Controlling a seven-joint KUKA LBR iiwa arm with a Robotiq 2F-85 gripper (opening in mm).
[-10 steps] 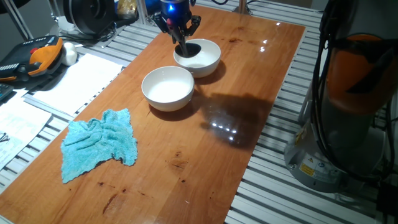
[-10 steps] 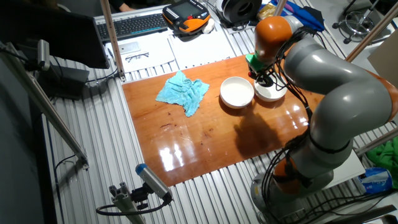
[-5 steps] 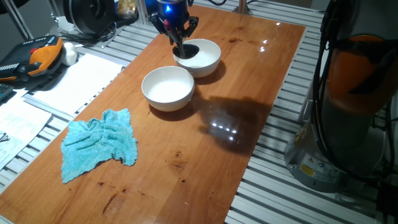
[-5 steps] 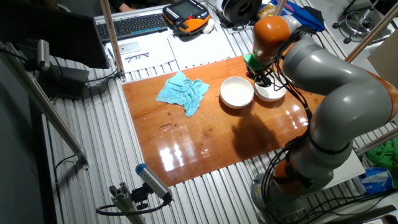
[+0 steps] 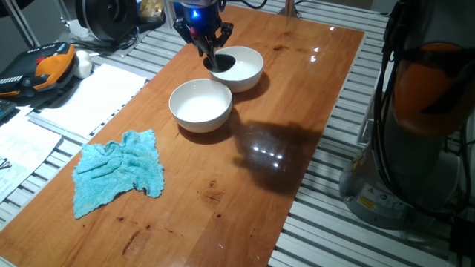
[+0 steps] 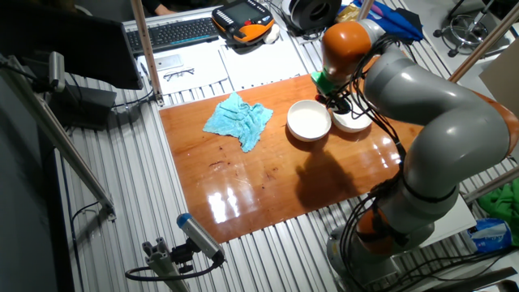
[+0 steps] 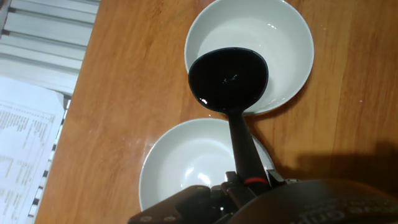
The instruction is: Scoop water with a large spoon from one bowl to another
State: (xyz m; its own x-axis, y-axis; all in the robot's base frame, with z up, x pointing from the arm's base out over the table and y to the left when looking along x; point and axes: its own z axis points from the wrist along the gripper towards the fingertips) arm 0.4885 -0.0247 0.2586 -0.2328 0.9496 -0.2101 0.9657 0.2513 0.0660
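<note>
As arm shifted, large spoon (image 7: pixel 228 79) stayed over bowl (image 5: pixel 236 68).

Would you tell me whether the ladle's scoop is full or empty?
It holds water: in the hand view the large spoon shows a glinting liquid surface, held level.

- The arm (image 6: pixel 422 97) arches over from its base at the counter's side, grey links with orange joints, reaching across to the far end.
- The wrist points down, the blue-lit gripper (image 5: pixel 202 30) hanging low over the counter.
- The fingers (image 5: pixel 211 38) are clamped on the large spoon (image 7: pixel 230 84), gripping its handle near the red tip, seen in the hand view.
</note>
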